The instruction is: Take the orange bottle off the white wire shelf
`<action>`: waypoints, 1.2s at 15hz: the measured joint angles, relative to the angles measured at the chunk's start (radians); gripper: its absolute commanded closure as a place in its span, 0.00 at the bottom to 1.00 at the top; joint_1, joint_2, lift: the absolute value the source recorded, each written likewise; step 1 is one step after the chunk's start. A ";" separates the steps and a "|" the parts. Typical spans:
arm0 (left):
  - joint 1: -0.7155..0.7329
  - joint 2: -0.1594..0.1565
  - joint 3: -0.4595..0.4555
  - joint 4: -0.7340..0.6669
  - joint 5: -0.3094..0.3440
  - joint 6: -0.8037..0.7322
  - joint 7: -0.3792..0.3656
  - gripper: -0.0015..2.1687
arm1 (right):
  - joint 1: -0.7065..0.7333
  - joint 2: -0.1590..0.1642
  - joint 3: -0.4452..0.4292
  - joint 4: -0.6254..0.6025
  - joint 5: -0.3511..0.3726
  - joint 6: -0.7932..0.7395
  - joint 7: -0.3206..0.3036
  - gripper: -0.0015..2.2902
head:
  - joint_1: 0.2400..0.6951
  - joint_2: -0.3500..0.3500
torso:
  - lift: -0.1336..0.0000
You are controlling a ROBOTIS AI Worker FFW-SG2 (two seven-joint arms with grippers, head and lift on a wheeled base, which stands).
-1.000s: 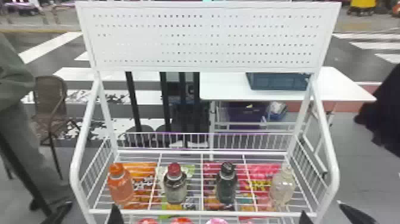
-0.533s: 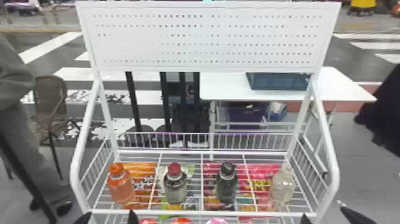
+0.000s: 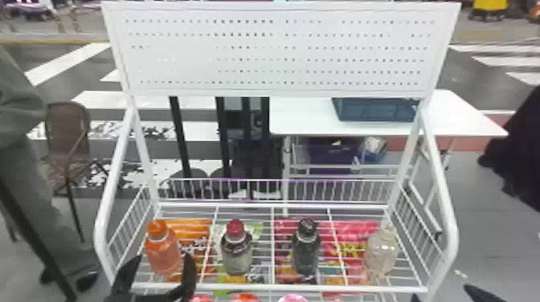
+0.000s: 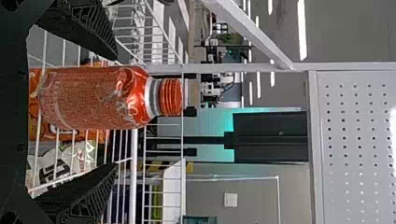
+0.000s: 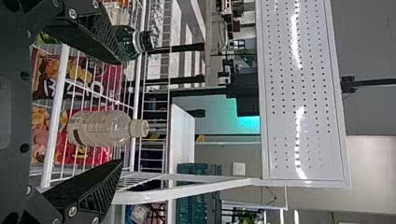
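The job is at the lining-up step, just short of the grasp: the left hand (image 4: 116, 111) has its two black fingers (image 4: 91, 193) spread apart, with the orange bottle (image 3: 162, 253) standing in the opening between them and nothing clamped; from the head view, one finger sits at about the bottle's eight o'clock and the other at about its four o'clock, while the bottle's body lies at the hand's twelve o'clock, straight ahead; whether either finger touches it I cannot tell. The bottle stands upright on the white wire shelf (image 3: 357, 288), near the front rail at the eight o'clock side of the head view; the red-capped bottle (image 3: 237, 255) stands at its three o'clock, apart from it. What the next move seems to call for is a short, level push toward twelve o'clock, until the body sits deeper between the fingers, then an even squeeze from both sides; after that, a lift straight up to clear the rail before drawing back toward six o'clock; closing too early might catch only the front of the round body and tip it or turn it. The right hand (image 5: 120, 112) waits at about five o'clock, fingers apart and empty, facing the clear bottle (image 5: 100, 128).
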 measured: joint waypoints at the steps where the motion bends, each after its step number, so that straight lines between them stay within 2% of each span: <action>1: -0.025 0.000 0.002 0.030 0.000 0.000 0.000 0.04 | 0.000 -0.001 -0.001 0.000 -0.001 0.002 0.000 0.06 | 0.57 0.50 | 1.00; 5: -0.121 0.002 0.014 0.156 -0.002 0.000 -0.001 0.04 | -0.004 -0.005 -0.003 0.009 -0.003 0.004 0.001 0.06 | 0.57 0.50 | 1.00; 7: -0.152 0.004 0.018 0.193 -0.004 -0.002 -0.002 0.17 | -0.005 -0.005 -0.010 0.014 -0.005 0.004 0.001 0.06 | 0.57 0.50 | 1.00; 8: -0.158 0.004 0.018 0.199 -0.006 -0.006 0.002 0.29 | -0.005 -0.005 -0.013 0.016 -0.005 0.004 0.001 0.06 | 0.57 0.50 | 1.00; 10: -0.160 0.003 0.020 0.201 -0.007 -0.025 0.014 0.45 | -0.007 -0.004 -0.014 0.023 -0.006 0.004 0.002 0.06 | 0.57 0.50 | 1.00; 15: -0.138 0.004 0.029 0.168 -0.004 -0.034 0.020 0.45 | -0.015 -0.001 -0.010 0.030 -0.003 0.004 0.002 0.06 | 0.57 0.50 | 1.00; 18: -0.077 0.004 0.031 0.063 -0.002 -0.007 0.020 0.45 | -0.016 -0.001 -0.010 0.033 -0.003 0.004 0.002 0.06 | 0.57 0.50 | 1.00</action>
